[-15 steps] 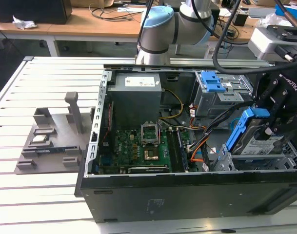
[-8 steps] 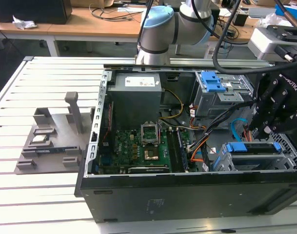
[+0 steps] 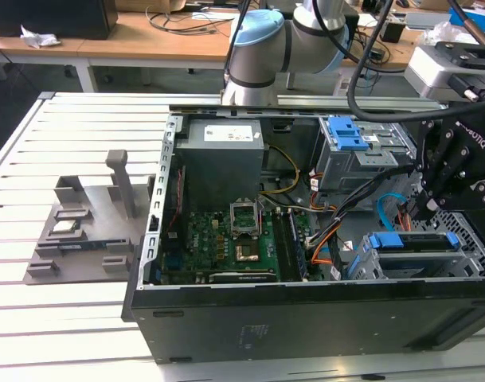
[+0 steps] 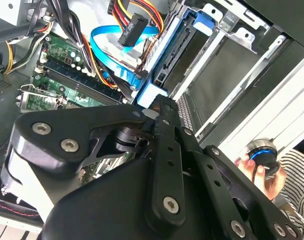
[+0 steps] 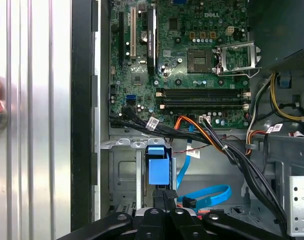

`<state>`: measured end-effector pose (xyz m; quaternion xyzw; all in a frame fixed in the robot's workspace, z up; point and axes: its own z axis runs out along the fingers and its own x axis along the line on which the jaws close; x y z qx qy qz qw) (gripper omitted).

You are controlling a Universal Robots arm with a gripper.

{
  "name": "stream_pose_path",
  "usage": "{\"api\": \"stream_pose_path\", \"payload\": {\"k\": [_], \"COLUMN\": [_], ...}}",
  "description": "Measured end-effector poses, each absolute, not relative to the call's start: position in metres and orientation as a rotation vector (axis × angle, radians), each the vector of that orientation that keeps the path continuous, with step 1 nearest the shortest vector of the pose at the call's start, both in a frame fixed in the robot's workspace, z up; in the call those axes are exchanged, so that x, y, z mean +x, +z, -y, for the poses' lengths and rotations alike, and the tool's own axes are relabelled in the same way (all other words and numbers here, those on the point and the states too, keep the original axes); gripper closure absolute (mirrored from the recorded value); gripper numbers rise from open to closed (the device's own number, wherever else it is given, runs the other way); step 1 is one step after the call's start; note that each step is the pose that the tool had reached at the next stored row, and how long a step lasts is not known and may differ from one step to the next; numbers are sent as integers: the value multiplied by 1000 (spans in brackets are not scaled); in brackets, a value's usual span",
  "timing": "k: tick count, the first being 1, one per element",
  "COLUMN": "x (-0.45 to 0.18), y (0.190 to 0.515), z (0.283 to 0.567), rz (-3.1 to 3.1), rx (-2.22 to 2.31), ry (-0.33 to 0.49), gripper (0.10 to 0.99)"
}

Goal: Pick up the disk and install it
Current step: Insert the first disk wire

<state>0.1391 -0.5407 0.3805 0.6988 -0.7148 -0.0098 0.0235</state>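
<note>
Disk (image 3: 413, 241) sitting edge-up in the drive cage (image 3: 457, 259) at the case's front corner, gripper (image 3: 428, 208) right above it. Jaws pinched together, holding nothing by the look. Probably stiff, weighty, shock-sensitive; best grabbed by the blue carrier frame.

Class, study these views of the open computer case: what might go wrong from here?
The gripper hangs at the blue-framed disk, so a skewed push may jam it in its bay. The loose blue cable beside it might snag. A person's hand rests near the case.
</note>
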Motion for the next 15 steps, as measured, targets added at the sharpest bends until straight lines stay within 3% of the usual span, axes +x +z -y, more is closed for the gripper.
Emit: {"api": "stream_pose_path", "payload": {"k": [15], "x": [159], "y": [380], "z": [539], "rz": [2212], "rx": [2163], "ry": [-29], "gripper": [980]}}
